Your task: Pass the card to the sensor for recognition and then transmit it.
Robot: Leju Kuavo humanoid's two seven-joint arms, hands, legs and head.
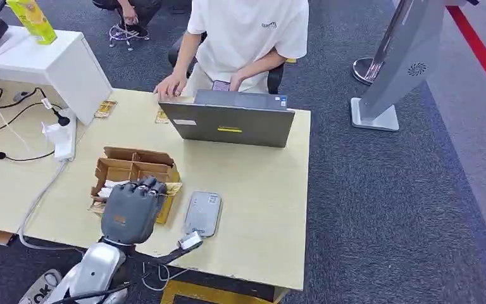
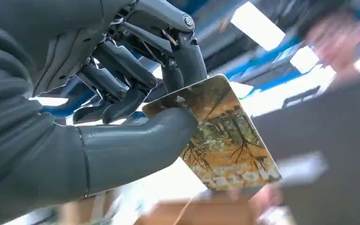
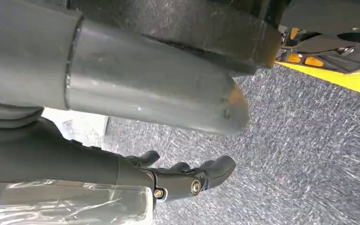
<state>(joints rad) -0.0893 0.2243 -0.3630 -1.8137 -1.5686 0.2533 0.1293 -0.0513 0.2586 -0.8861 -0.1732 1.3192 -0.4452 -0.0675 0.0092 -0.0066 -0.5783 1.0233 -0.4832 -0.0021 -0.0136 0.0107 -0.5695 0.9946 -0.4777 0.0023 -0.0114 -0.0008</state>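
Observation:
My left hand hovers over the near right corner of an open cardboard box at the table's front. It pinches a card with a golden tree picture between thumb and fingers. In the head view a sliver of that card sticks out to the hand's right. Just right of the hand, a flat grey sensor pad lies on the table. My right hand hangs above grey carpet, its thumb and dark fingers apart and holding nothing.
A person in a white shirt sits behind a grey laptop at the table's far edge. Two more cards lie near the laptop. A white box, power strip and cables are on the left.

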